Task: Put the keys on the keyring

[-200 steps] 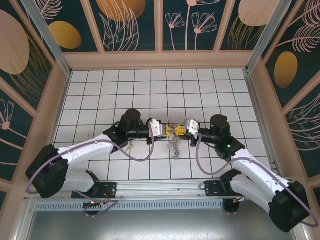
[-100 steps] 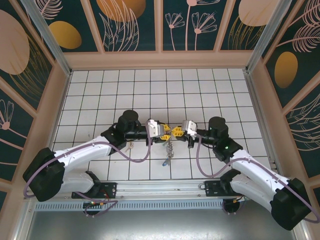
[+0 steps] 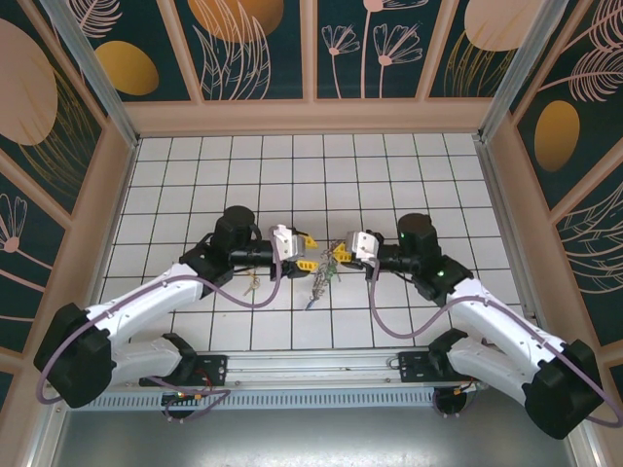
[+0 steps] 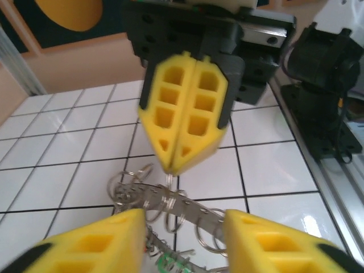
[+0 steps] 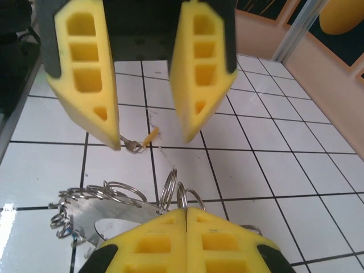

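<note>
Keyring (image 3: 319, 280) hangs pinched in my closed right jaws over the tiled tabletop (image 3: 195, 175). My left jaws stand parted, empty.

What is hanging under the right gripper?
The keyring, a metal band with many small rings, hangs from the shut right gripper; its pinched part is hidden between the fingers.
</note>
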Controlling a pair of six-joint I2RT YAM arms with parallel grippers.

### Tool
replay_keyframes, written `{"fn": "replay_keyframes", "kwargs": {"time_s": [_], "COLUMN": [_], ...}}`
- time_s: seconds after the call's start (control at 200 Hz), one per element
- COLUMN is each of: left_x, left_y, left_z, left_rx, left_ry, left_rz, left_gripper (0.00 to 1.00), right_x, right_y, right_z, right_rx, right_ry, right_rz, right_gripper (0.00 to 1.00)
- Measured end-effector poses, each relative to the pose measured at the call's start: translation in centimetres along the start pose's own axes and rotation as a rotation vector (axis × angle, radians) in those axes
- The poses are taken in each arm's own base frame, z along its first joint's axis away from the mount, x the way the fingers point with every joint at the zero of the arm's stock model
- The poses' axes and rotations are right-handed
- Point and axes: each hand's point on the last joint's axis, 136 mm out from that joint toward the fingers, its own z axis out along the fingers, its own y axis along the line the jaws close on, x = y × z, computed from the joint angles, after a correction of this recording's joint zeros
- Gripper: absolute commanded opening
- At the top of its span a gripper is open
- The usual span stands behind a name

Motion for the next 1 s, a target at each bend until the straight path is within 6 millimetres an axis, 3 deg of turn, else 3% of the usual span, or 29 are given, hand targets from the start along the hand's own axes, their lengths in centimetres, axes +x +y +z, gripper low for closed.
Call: {"fn": "replay_keyframes", "kwargs": {"time_s": [0.24,0.41,0.46,0.691,0.831,1.001], "left_x": [0.8,-0.1,0.2,2.4,3.3,3.1], "left_y": [0.4,1.1,1.1,0.9,1.1,2.0], "left_z": [1.1,1.3,1.5,1.9,1.8,1.8], "left_rx": [0.027,0.022,0.025,0.010,-0.017,-0.066], "left_ry": [0.022,0.010,0.013,0.040,0.058,0.045], "left_rz": [-0.030,-0.017,-0.043,-0.112,-0.129,-0.115], "left_gripper": [0.40,0.21,0.20,0.35,0.36,0.37], "right_x": [1.0,1.5,1.8,2.3,2.1,2.0], "right_y": [-0.9,-1.6,-1.7,-2.5,-2.8,-2.8], "right_z": [0.8,1.2,1.3,1.6,1.6,1.6], "right_rx": [-0.031,-0.024,-0.017,0.023,0.036,0.035], "right_ry": [0.110,0.161,0.173,0.192,0.186,0.182], "right_rz": [-0.008,0.017,0.030,0.086,0.088,0.086], "right_gripper": [0.00,0.00,0.00,0.00,0.00,0.00]}}
